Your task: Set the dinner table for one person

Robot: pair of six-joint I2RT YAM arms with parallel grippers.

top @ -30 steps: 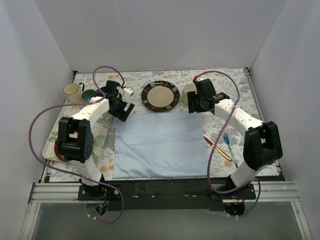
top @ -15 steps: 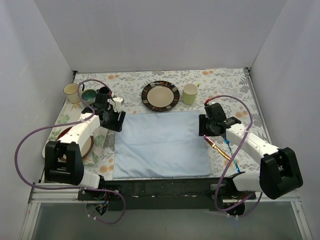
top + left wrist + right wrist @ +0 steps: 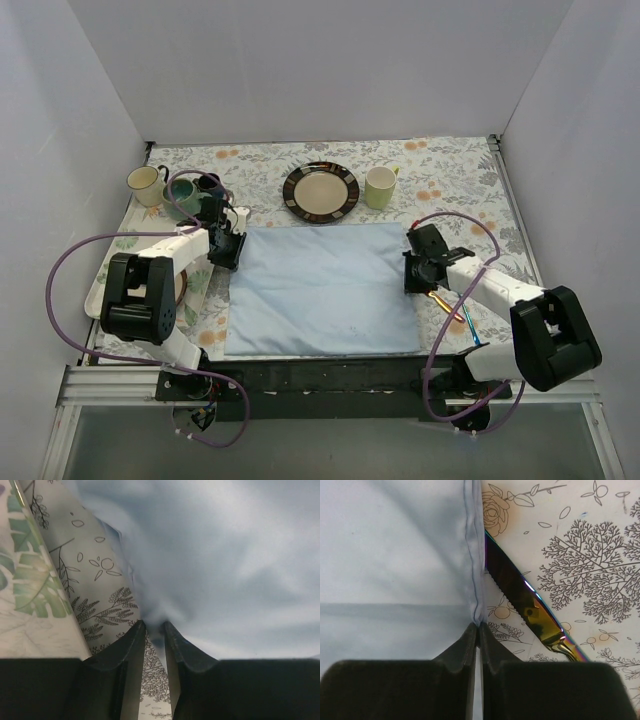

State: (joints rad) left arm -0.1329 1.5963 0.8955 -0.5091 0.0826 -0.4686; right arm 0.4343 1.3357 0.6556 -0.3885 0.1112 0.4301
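Note:
The dinner table (image 3: 450, 170) wears a white cloth with leaf and flower print. A light-blue cloth mat (image 3: 320, 290) lies flat on its near middle. My left gripper (image 3: 228, 250) sits low at the mat's left edge. In the left wrist view its jaws (image 3: 154, 626) are still part open at the edge of the mat (image 3: 225, 565). At the right edge my right gripper (image 3: 412, 273) is shut on the mat's hem (image 3: 476, 605), its tips (image 3: 479, 626) pressed together. A dark-rimmed plate (image 3: 321, 192) and a green mug (image 3: 379, 187) stand behind the mat.
An iridescent knife (image 3: 520, 600) lies just right of the mat's hem, with a blue fork (image 3: 468, 322) beside it. A cream mug (image 3: 143, 183) and a teal bowl (image 3: 180, 192) stand at the back left. A leaf-print tray (image 3: 110, 270) runs along the left side.
Both arms came back from the far dishes and dropped to the mat's side edges. Both sets of jaws narrowed, the left still part open at the left edge, the right shut on the right hem.

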